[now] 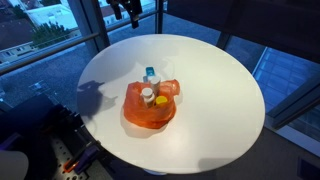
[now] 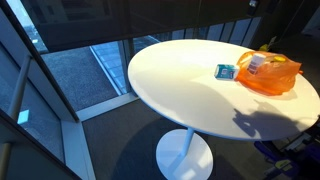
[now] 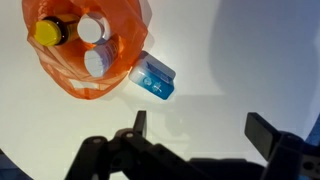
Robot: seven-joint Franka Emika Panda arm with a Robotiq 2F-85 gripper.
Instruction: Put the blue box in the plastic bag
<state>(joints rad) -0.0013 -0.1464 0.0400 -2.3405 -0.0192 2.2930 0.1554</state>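
Observation:
The blue box lies flat on the round white table, touching the edge of the orange plastic bag. It also shows in both exterior views beside the bag. The bag holds bottles with white caps and one with a yellow cap. My gripper is open and empty, high above the table, with the box up and to the left of the fingers in the wrist view. In an exterior view the gripper hangs at the top edge.
The round white table stands on a single pedestal next to large glass windows. Bare tabletop lies around the bag and box. A dark stand shows at the table's lower left.

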